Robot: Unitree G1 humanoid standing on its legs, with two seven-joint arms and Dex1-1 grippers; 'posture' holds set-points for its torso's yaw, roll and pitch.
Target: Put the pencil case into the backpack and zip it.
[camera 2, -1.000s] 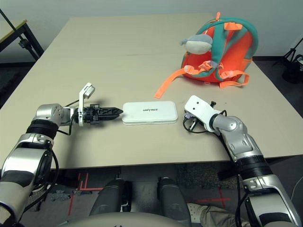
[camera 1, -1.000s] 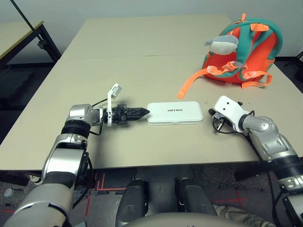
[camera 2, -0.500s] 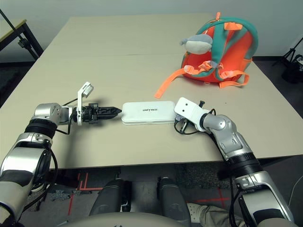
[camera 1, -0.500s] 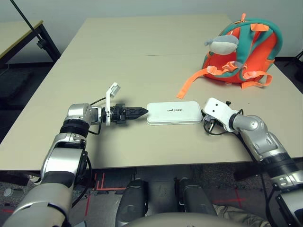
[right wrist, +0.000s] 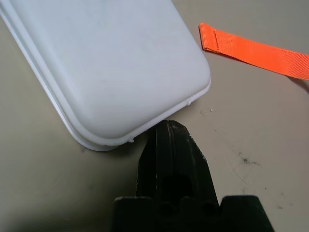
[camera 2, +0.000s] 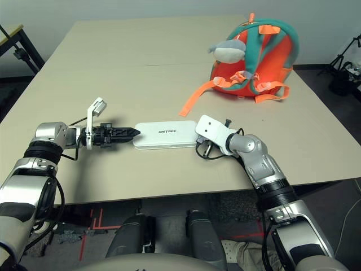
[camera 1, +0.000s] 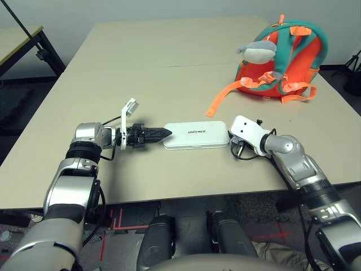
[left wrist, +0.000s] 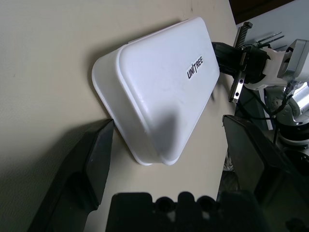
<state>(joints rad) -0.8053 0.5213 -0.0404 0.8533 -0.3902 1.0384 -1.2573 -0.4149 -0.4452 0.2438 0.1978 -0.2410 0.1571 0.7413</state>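
While backpack (camera 1: 285,62) sits apart, pencil case (camera 1: 196,136) on table (camera 1: 141,68).

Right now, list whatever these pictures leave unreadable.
Backpack zipper: head views show only its strap side; open or shut unknown.
Right gripper: covered by its white wrist housing in head views.
Pencil case: far end cut off by the right wrist view's edge.

pencil case (camera 1: 196,135) between claws — backpack (camera 1: 282,61) behind, right
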